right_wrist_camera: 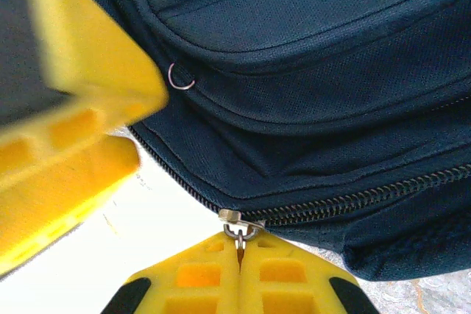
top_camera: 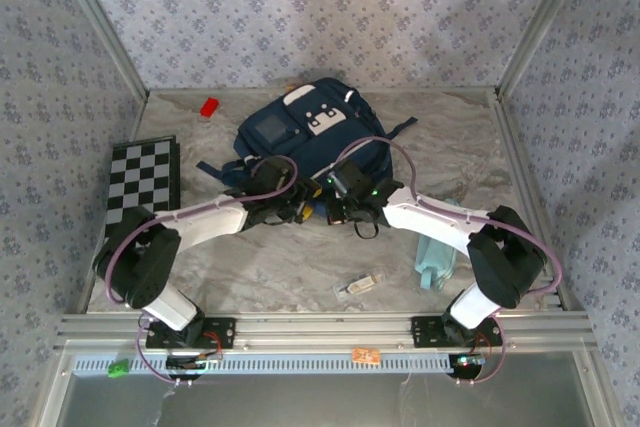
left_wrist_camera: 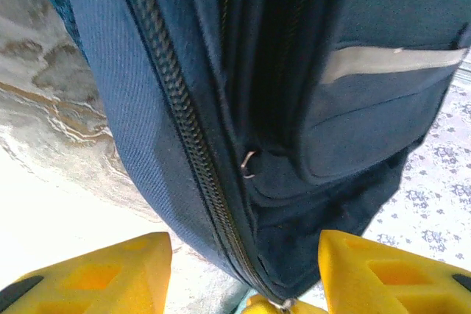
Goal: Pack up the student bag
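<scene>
top external: the large navy blue fabric student bag point(top_camera: 305, 132) lies on the marble-patterned table point(top_camera: 270, 267) just beyond both arms, with its long axis running mostly left to right, at a slant. the left gripper point(top_camera: 288, 209) and right gripper point(top_camera: 338, 209) sit side by side at its near edge, about equally close. a black-and-white checkerboard point(top_camera: 143, 179) lies off to the left. a small red block point(top_camera: 209, 107) lies at the far left, a pale teal cloth point(top_camera: 440, 252) by the right arm, and a small clear item point(top_camera: 360, 287) near the front. none of these blocks the bag.

left wrist: the yellow fingers point(left_wrist_camera: 96, 273) stand apart and hold nothing. the bag's dark zipper track point(left_wrist_camera: 184, 115) runs down between them.

right wrist: the yellow fingers point(right_wrist_camera: 287, 277) are pressed together on the metal zipper pull point(right_wrist_camera: 237, 227), and toothed track leads off to its right. the coming move probably drags the pull along that track. the left gripper, close beside it, could crowd the path.
</scene>
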### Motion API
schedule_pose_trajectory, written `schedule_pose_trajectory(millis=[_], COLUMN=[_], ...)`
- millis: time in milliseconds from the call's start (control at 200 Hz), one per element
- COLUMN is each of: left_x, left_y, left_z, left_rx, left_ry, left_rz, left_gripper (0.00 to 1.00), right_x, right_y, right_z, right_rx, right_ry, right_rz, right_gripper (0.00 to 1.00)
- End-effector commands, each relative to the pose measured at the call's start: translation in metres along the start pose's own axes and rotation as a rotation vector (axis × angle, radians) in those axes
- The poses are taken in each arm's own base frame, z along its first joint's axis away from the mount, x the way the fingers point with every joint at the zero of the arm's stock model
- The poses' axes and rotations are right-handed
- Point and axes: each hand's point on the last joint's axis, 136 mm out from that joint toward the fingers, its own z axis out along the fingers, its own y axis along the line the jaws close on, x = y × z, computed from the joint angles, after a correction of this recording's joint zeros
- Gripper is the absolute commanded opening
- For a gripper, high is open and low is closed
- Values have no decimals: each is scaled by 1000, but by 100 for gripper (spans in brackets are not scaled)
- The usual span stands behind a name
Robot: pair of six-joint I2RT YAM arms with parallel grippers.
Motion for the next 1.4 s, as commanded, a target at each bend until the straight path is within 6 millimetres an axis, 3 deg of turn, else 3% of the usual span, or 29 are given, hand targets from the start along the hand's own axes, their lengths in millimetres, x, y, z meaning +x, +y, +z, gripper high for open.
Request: schedule_pose_trajectory(millis=[0,90,155,295,450,665,825,999,1079,1189,1394], left_x=[5,6,2,-7,-27,-59,-73,-88,-99,-113,-121], left_y=[-30,-31,-28,-24,-28,-14,-13,-20,-25,-32,-82], left_z=[7,14,16,4,-24,-62,-83,-105,-110,-113,-93], left_rx=[56,55,47,12,11,-39,-15,-21,-5,-3,156], left_ry=[-7,-13,-26,-72,-133,-215,-260,-295,-284,-285,-215], left_rz=[-47,-49,-58,-14,62,104,111,163,172,225,349], left_gripper=[50,39,22,0,0,0,0,0,0,0,0], right_x=[-4,-4,-4,-1,16,39,29,12,8,16,38], right_y=[6,6,5,-5,-27,-70,-100,-118,-115,-107,-51], right_z=[-1,0,-2,-11,-26,-41,-40,-40,-43,-46,-52], right_rx=[-8,-4,9,67,152,226,256,292,287,266,140], right_ry=[-18,-13,-15,-8,28,88,88,71,61,78,46], right_rz=[8,4,-1,-11,-2,53,92,77,34,9,-90], right_gripper=[0,0,0,0,0,0,0,0,0,0,0])
